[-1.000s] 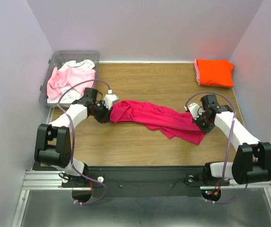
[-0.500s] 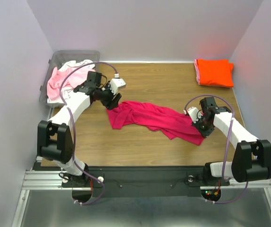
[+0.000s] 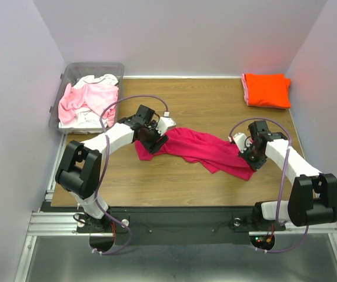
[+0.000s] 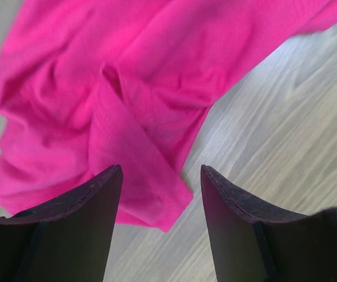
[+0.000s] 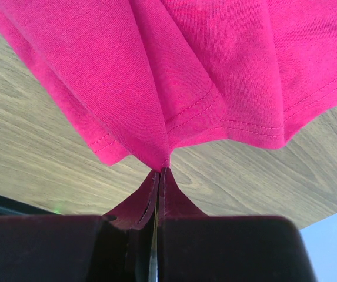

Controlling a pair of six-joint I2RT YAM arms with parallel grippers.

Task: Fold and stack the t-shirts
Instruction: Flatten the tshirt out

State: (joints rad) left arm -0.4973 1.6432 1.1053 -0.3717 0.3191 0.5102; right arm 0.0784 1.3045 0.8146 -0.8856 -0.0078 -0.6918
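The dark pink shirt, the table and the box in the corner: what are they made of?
The dark pink shirt looks like soft knit cloth, maybe cotton: matte, wrinkled, with stitched hems. The table shows brown wood grain, though it may be laminate. The box looks like clear plastic: clothes show through its walls.

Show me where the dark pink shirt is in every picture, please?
Top view: the dark pink shirt lies stretched across the middle of the wooden table, from the left gripper to the right gripper.
Left wrist view: the shirt fills the upper left, above the open fingers.
Right wrist view: the shirt fills the top, one corner pinched in the shut fingers.
Shared landmark: the wooden table, showing beside the shirt in all three.
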